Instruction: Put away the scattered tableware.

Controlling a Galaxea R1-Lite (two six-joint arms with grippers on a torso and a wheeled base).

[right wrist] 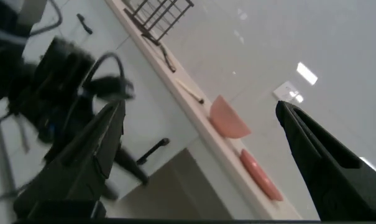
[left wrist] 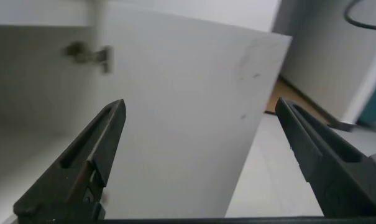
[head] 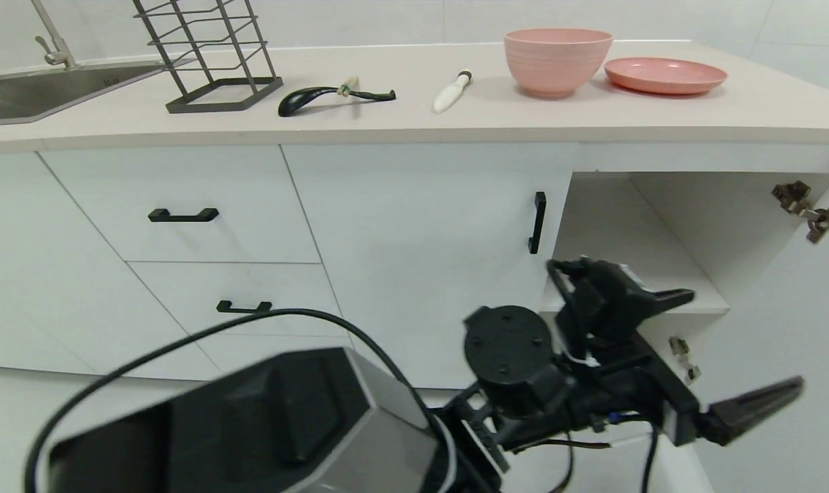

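Observation:
On the countertop [head: 414, 116] stand a pink bowl [head: 556, 60] and, to its right, a pink plate [head: 664, 74]. Left of the bowl lie a white-handled utensil [head: 452, 91] and a black spoon [head: 304, 98] with a small wooden piece across it. My left gripper [head: 743, 349] hangs open and empty below the counter, in front of the open cabinet [head: 633, 239]; the left wrist view shows this gripper [left wrist: 200, 104] facing the inside of the cabinet door [left wrist: 194, 124]. My right gripper [right wrist: 199, 107] is open and empty, low and to the side, with the bowl [right wrist: 228, 119] and plate [right wrist: 260, 175] beyond it.
A black wire rack [head: 209, 55] stands at the counter's left, beside a steel sink [head: 44, 89]. The cabinet door [head: 797, 308] is swung open at the right, hinges [head: 808, 209] showing. Shut drawers with black handles [head: 183, 215] fill the left.

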